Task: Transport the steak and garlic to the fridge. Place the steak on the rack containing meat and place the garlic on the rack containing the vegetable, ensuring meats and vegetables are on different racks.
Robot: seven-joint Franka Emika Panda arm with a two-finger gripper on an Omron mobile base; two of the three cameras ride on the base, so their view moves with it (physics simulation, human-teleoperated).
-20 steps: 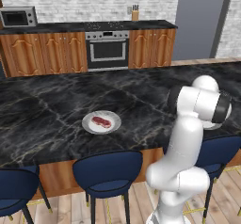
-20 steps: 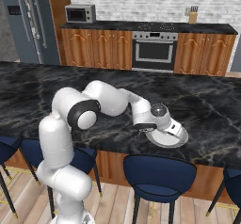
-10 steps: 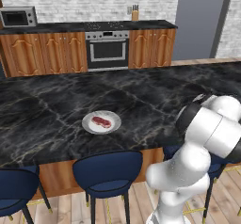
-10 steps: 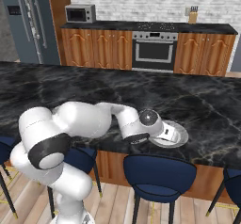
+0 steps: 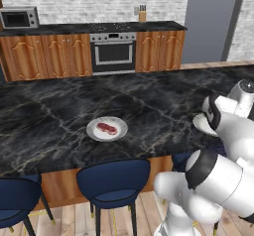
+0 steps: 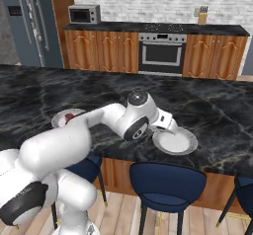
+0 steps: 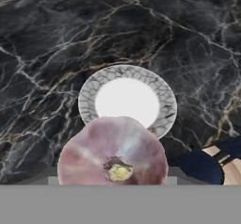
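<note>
Dark marbled island counter running through a wood-cabinet kitchen, oven and microwave on the back wall, and the slate-grey fridge off at the far left of my right base view. Blue stools are tucked under the near edge.

Where I'm at: the garlic sits right up against the hand camera, pinkish bulb with its root end facing the lens, and the emptied patterned plate lies on the counter below it. So I read the tool as clamped on the garlic and lifted clear of that plate. I can't actually see the fingertips themselves since the bulb hides them. The steak is on its own plate further along the counter, well apart from the arm, not yet touched.

How I'd handle this step, the carry to the fridge:
- Keep the squeeze steady. A round bulb could roll out of a two-finger pinch if I slacken it.
- Fold the arm in before driving the base, since it's stretched out over the counter.
- Swing wide of the stools and the counter edge.
- At the fridge, check which rack holds the vegetable before setting it down.
</note>
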